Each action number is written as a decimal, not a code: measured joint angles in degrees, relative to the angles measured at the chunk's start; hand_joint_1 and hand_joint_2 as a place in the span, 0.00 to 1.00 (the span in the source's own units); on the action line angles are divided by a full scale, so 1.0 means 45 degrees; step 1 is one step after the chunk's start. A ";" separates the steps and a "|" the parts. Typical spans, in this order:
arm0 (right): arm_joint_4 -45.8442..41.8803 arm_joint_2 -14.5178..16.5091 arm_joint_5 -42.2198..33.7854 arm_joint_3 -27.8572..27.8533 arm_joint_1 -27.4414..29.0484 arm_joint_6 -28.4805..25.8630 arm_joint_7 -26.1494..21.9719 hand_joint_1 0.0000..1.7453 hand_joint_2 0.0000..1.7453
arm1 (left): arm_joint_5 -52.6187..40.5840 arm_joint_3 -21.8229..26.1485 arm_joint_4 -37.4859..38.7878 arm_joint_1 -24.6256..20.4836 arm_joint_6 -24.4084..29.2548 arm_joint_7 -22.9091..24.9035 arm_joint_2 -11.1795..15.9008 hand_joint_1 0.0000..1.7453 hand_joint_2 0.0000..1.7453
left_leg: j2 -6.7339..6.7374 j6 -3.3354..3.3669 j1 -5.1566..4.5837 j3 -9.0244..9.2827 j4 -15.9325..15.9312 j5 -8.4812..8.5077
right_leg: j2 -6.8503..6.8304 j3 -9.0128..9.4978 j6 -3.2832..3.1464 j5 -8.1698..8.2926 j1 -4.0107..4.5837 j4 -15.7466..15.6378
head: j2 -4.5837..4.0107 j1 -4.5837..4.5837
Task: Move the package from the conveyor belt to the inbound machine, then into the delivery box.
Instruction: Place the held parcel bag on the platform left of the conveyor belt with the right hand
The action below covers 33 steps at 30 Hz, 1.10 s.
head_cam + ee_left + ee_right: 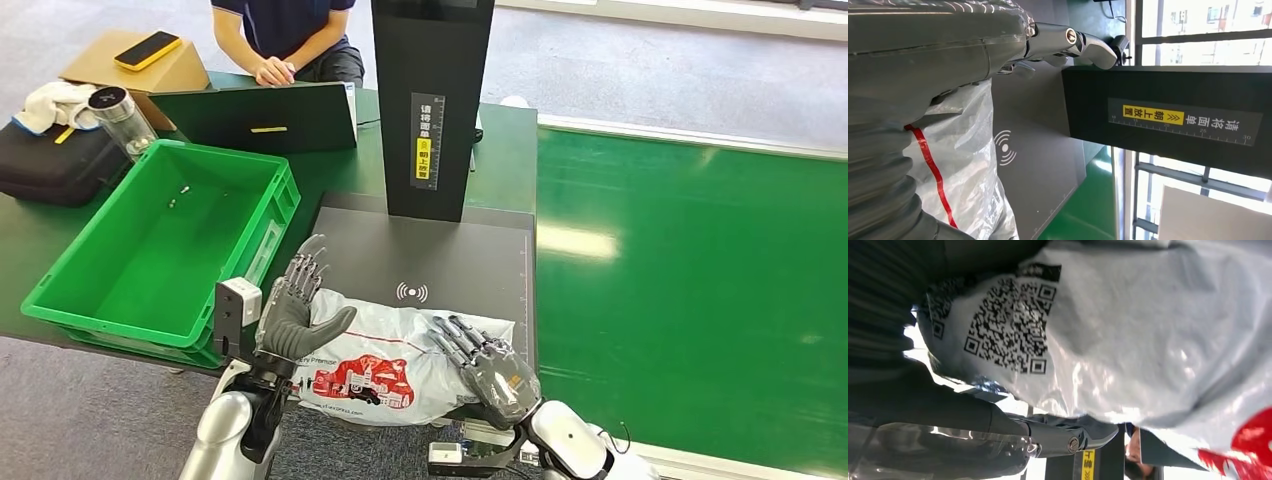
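The package, a white plastic bag with red print, is held up between my hands over the front edge of the inbound machine's black platform, just below its scan mark. My left hand stands at the bag's left end with its fingers upright and apart and its thumb against the bag. My right hand holds the bag's right end with its fingers spread over it. The left wrist view shows the bag beside the platform. In the right wrist view the bag's QR label is close up. The green delivery box sits left of the machine.
The machine's black column rises behind the platform. The green conveyor belt runs along the right. A person sits at the back by a dark laptop. At the far left stand a bottle and a black bag.
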 joint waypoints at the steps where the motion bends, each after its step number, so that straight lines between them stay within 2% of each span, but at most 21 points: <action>1: 0.0004 0.0000 0.0006 0.0009 -0.0019 0.0000 0.0004 0.00 1.00 | 0.0001 -0.0007 0.0000 0.0000 0.0000 0.0000 0.0001 0.00 1.00 | 0.0000 0.0000 0.0000 0.0002 0.0000 0.0000 | 0.0000 0.0002 0.0000 0.0000 0.0000 0.0000 | -0.0001 0.0000; 2: 0.0011 0.0000 0.0012 0.0023 -0.0031 0.0007 0.0006 0.00 1.00 | 0.0001 -0.0012 0.0001 0.0000 0.0000 0.0000 0.0002 0.00 1.00 | -0.0001 0.0001 0.0000 0.0004 0.0000 0.0000 | -0.0001 0.0003 0.0000 0.0000 0.0000 0.0000 | -0.0001 0.0000; 6: 0.0125 0.0000 0.0050 0.0118 -0.0028 0.0033 0.0085 0.00 0.00 | 0.0001 -0.0027 0.0007 0.0002 0.0000 0.0000 0.0006 0.00 1.00 | -0.0004 0.0008 -0.0001 0.0003 0.0000 0.0005 | -0.0003 0.0006 0.0002 0.0002 -0.0001 0.0000 | -0.0001 0.0001; 11: 0.0380 0.0033 0.0367 0.0037 -0.0046 -0.0098 0.1273 0.00 0.00 | 0.0022 -0.0030 0.0010 0.0008 0.0091 0.0003 0.0009 0.00 1.00 | -0.0003 0.0008 -0.0002 0.0003 0.0000 0.0005 | -0.0003 0.0008 0.0002 0.0002 -0.0001 0.0000 | 0.0001 0.0001; 20: 0.1202 0.0342 0.0835 -0.1049 0.0285 -0.0620 0.3916 0.00 0.00 | 0.0166 -0.0030 0.0004 0.0142 0.0431 0.0167 0.0009 0.00 1.00 | -0.0027 0.0022 -0.0002 -0.0013 -0.0003 0.0017 | -0.0024 0.0002 0.0009 0.0007 0.0001 0.0000 | -0.0002 0.0000; 24: 0.1632 0.0495 0.0924 -0.1721 0.0651 -0.1353 0.4860 0.00 1.00 | 0.0171 -0.0030 -0.0005 0.0308 0.0602 0.0239 0.0006 0.00 1.00 | -0.0079 0.0076 -0.0004 -0.0084 -0.0010 0.0076 | -0.0088 -0.0044 0.0031 0.0026 -0.0001 0.0000 | 0.0000 -0.0002; 29: 0.2092 0.0680 0.1262 -0.3262 0.0716 -0.2159 0.6100 0.00 1.00 | 0.0171 -0.0040 -0.0005 0.0493 0.0787 0.0244 0.0002 0.00 1.00 | -0.0079 0.0109 -0.0006 -0.0161 -0.0016 0.0167 | -0.0092 -0.0135 -0.0051 0.0039 -0.0008 -0.0002 | -0.0001 0.0006; 33: 0.2201 0.0762 0.1206 -0.4739 0.0537 -0.2425 0.6386 0.00 0.00 | 0.0166 -0.0045 -0.0007 0.0574 0.0879 0.0251 -0.0001 0.00 1.00 | -0.0058 0.0166 -0.0022 -0.0171 -0.0011 0.0222 | -0.0074 -0.0152 -0.0025 0.0131 -0.0027 -0.0009 | -0.0002 0.0006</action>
